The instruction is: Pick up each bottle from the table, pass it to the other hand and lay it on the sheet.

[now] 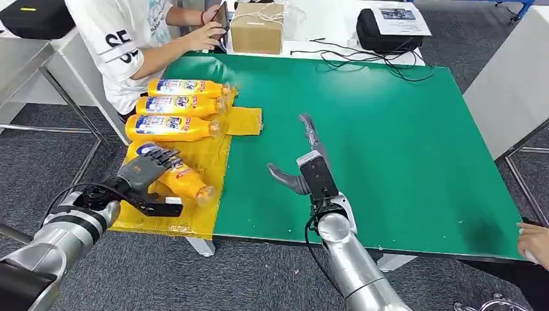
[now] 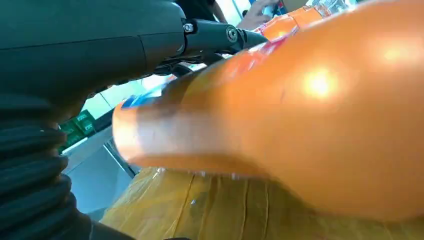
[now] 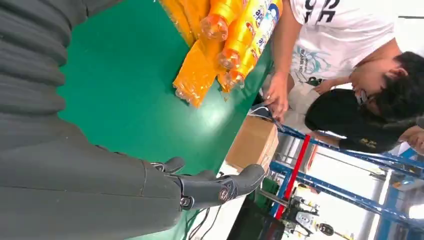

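Three orange bottles (image 1: pixel 188 87), (image 1: pixel 178 105), (image 1: pixel 171 127) lie side by side on the yellow sheet (image 1: pixel 194 220) at the left edge of the green table (image 1: pixel 388 149). Another orange bottle (image 1: pixel 184 178) lies slanted on the sheet nearer me. My left hand (image 1: pixel 145 178) is open around its base end, fingers over the label and thumb stretched beneath. In the left wrist view this bottle (image 2: pixel 310 110) lies blurred on the sheet (image 2: pixel 210 210). My right hand (image 1: pixel 309 165) hovers over the bare green top with its fingers (image 3: pixel 220 186) spread, holding nothing.
A person in a white shirt (image 1: pixel 123 39) sits at the far left corner by a cardboard box (image 1: pixel 257 27). A black bag (image 1: pixel 385 29) and cables (image 1: pixel 362 58) lie at the back. Another person's hand (image 1: pixel 534 243) reaches in at the near right corner.
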